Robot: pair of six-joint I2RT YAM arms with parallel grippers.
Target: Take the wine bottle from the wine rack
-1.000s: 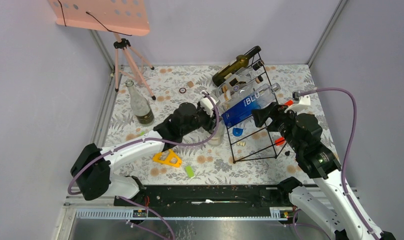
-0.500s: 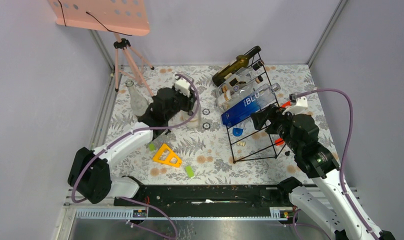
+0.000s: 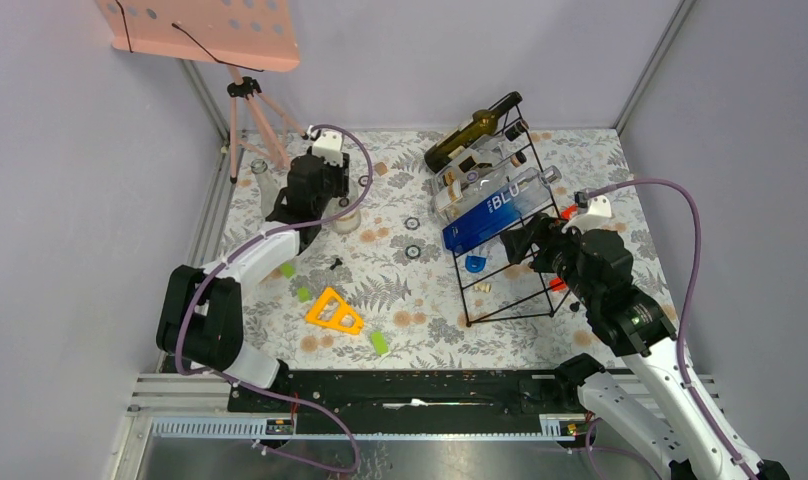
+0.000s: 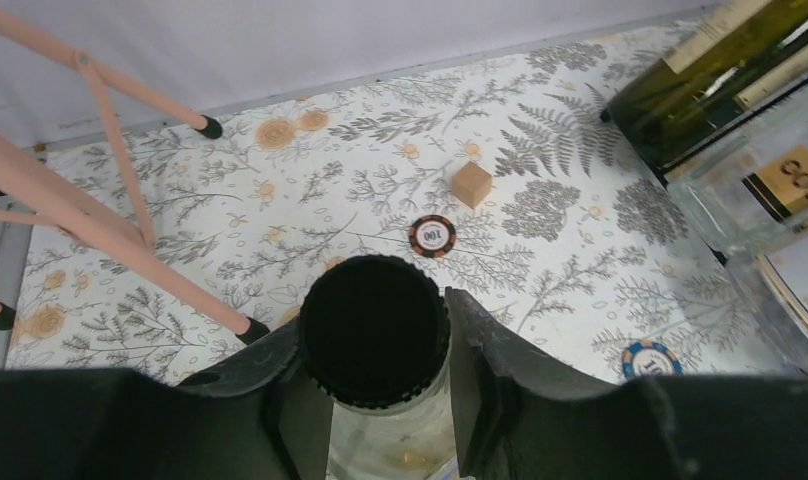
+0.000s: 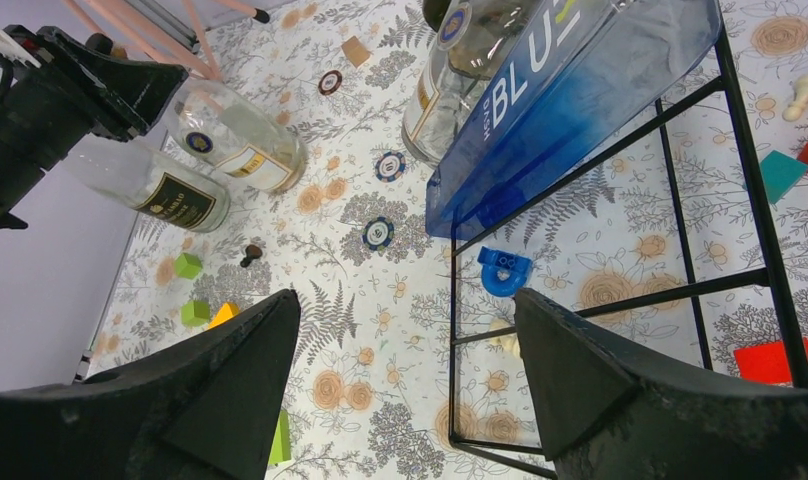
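- Floral counter (image 3: 400, 300): slanted wine rack (image 5: 452, 340) at right, cradling blue bottle (image 3: 495, 212).
- Left gripper (image 4: 378, 395) pinches neck of wine bottle (image 4: 375, 325), upright, off rack, beside tripod (image 3: 265, 125).
- Right gripper (image 5: 410, 390) spread, empty, beside rack.

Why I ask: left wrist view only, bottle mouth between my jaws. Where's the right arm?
Observer: Right arm is beside the wine rack, jaws open, empty.
Operator: Bottles on it?
Observer: Four: dark green bottle, two clear bottles, blue bottle.
Operator: Is my bottle clear of it?
Observer: Yes, the held bottle is well left of the rack.
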